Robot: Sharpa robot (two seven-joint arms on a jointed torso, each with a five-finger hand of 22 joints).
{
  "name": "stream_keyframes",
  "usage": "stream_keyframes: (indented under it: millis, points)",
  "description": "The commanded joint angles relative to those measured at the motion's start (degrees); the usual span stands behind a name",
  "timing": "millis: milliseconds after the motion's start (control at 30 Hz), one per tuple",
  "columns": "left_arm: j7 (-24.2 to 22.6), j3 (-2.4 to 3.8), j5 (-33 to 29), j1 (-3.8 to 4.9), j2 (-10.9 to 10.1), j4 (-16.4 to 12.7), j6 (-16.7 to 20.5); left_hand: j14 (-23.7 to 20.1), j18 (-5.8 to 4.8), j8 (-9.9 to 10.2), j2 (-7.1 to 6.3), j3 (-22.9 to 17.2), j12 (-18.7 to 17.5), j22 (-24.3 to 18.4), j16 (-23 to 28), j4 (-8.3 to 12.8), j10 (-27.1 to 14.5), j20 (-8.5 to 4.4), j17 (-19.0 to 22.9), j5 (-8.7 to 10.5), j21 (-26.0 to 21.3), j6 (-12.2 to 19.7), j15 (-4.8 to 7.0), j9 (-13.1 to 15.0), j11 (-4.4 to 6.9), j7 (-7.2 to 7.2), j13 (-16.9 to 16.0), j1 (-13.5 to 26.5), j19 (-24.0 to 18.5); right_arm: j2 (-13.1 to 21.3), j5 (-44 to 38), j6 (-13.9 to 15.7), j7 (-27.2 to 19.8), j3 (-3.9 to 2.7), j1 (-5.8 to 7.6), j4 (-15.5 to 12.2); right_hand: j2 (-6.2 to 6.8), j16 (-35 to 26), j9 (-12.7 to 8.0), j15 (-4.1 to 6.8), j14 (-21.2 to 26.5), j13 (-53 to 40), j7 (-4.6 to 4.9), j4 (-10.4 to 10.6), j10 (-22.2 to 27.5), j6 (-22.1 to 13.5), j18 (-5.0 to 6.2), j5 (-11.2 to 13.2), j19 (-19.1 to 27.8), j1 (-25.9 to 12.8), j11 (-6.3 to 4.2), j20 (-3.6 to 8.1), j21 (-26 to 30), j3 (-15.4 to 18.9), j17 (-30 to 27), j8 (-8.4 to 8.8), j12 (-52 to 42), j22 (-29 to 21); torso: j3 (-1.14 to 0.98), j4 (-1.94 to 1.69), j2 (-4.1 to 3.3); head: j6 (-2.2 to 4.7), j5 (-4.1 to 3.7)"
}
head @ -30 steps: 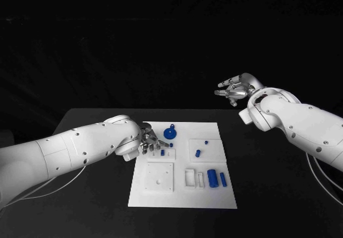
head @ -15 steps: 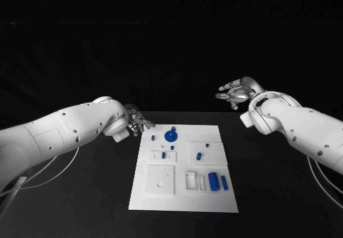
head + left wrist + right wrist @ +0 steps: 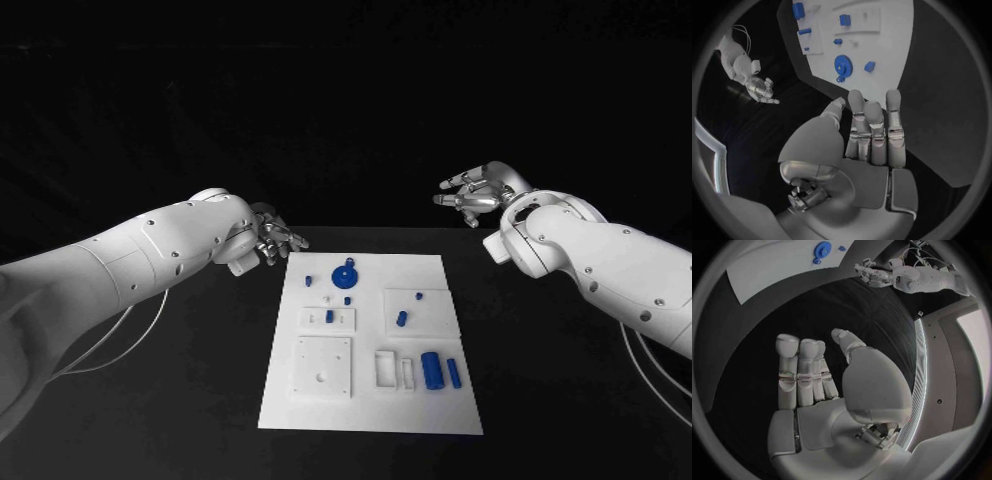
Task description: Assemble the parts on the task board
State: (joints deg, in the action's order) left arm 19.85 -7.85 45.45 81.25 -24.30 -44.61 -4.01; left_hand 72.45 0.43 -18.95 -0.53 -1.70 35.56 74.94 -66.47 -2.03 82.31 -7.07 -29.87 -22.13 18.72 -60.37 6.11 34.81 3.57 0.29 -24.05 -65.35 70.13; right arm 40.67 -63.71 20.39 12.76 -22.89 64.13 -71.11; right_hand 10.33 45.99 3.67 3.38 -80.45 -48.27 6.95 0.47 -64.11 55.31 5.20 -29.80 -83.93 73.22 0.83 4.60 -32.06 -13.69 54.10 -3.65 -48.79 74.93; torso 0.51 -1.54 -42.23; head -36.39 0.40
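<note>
left hand [image 3: 270, 238] moved off task board [image 3: 369, 400] | right hand [image 3: 476, 196] unchanged

From my station I saw the task board [image 3: 433, 400] lying mid-surface [image 3: 173, 400], the left hand [image 3: 271, 240] raised just beyond its far left corner, the right hand [image 3: 476, 195] well beyond its far right corner.

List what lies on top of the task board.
On the task board: a blue gear, two blue cylinders, small blue pieces and white raised blocks. Neither robot hand covers any of it.
</note>
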Motion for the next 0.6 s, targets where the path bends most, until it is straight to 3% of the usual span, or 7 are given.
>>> stream_keyframes:
  millis: [33,267,367,433,533,600]
  points:
    - [-3.1,-0.1,4.5,-0.1,0.9,1.6,-3.3,-0.1,-0.43,-0.5,-0.2,-0.3,0.4,1.1,-0.2,0.0,0.0,-0.16,0.2,-0.17,0.5,0.3,0.24,2.3,0.53,-0.3,-0.2,0.4,0.2,0.0,-0.1,-0.7,-0.6,-0.03,-0.02,-0.3,0.09,-0.3,0.1,0.28,0.1,0.0,0.1,0.0,0.0,0.4,0.51,-0.3,-2.4,-0.5,-0.43,0.14,0.0,0.3,0.0,0.04,0.1,4.0,-0.01,0.12,-0.56,0.34,0.08]
    - [-4.7,-0.72,10.3,-0.76,2.7,4.6,-5.0,-0.2,-0.43,-0.1,-2.03,-0.5,0.4,1.1,-0.4,-2.5,-0.1,-0.14,0.4,1.04,0.7,0.4,0.18,5.9,0.4,-0.2,-0.4,2.2,0.0,0.2,-0.1,-0.7,-0.6,-0.03,-0.02,-0.9,0.11,-0.3,0.1,0.28,0.1,0.0,0.12,0.0,0.0,0.3,0.53,-0.3,-2.4,-0.5,-0.42,0.13,0.2,0.4,0.1,0.07,0.0,4.0,0.08,0.27,-1.19,0.69,-0.11]
    - [-5.5,-0.91,11.8,-1.09,3.2,5.2,-7.3,-0.3,-0.43,0.2,-3.58,-0.9,0.4,1.1,-0.5,-3.9,-0.1,-0.08,0.5,2.45,0.8,0.1,0.13,6.7,0.33,-0.09,-0.4,2.9,-0.1,0.3,-0.1,-0.7,-0.5,-0.03,-0.01,-1.1,0.11,-0.3,0.1,0.28,0.1,0.0,0.12,0.0,0.0,0.3,0.53,-0.3,-2.4,-0.5,-0.42,0.13,0.2,0.4,0.1,0.07,0.0,4.0,0.11,0.34,-1.43,0.88,-0.17]
    - [-5.8,-1.03,12.6,-1.31,3.6,5.5,-8.3,-0.5,-0.43,0.2,-4.24,-1.1,0.4,1.1,-0.5,-3.9,-0.3,-0.01,0.4,4.68,0.7,0.2,0.05,7.1,0.2,0.0,-0.5,2.7,-0.2,0.4,-0.1,-0.7,-0.5,-0.03,-0.01,-1.3,0.14,-0.2,0.1,0.28,0.1,0.0,0.1,-0.1,0.0,0.3,0.51,-0.3,-2.4,-0.4,-0.43,0.13,0.0,0.4,0.1,0.06,0.0,4.0,0.16,0.33,-1.55,0.93,-0.32]
    - [-6.4,-1.19,13.6,-1.77,4.1,6.2,-8.5,-0.9,-0.43,0.4,-5.92,-1.6,0.7,1.1,-0.9,-5.5,-0.5,0.1,0.4,6.58,0.8,0.2,-0.08,7.8,0.07,0.14,-0.6,3.4,-0.4,0.5,-0.1,-0.6,-0.5,-0.03,-0.01,-1.5,0.14,-0.2,0.1,0.28,0.1,0.0,0.1,-0.1,0.0,0.3,0.51,-0.3,-2.4,-0.4,-0.43,0.13,0.0,0.4,0.1,0.06,0.0,4.0,0.19,0.35,-1.74,1.02,-0.32]
    - [-6.7,-1.24,13.8,-2.02,4.3,6.5,-8.4,-0.9,-0.43,0.6,-6.33,-1.5,0.7,1.1,-1.0,-6.5,-0.6,0.1,0.5,7.64,0.8,0.2,-0.09,8.3,0.05,0.17,-0.7,3.5,-0.4,0.5,-0.1,-0.5,-0.5,-0.03,0.0,-1.6,0.14,-0.2,0.1,0.27,0.1,-0.1,0.11,0.0,0.0,0.3,0.51,-0.3,-2.5,-0.5,-0.42,0.13,0.0,0.4,0.1,0.06,0.0,4.1,0.2,0.36,-1.84,1.06,-0.39]
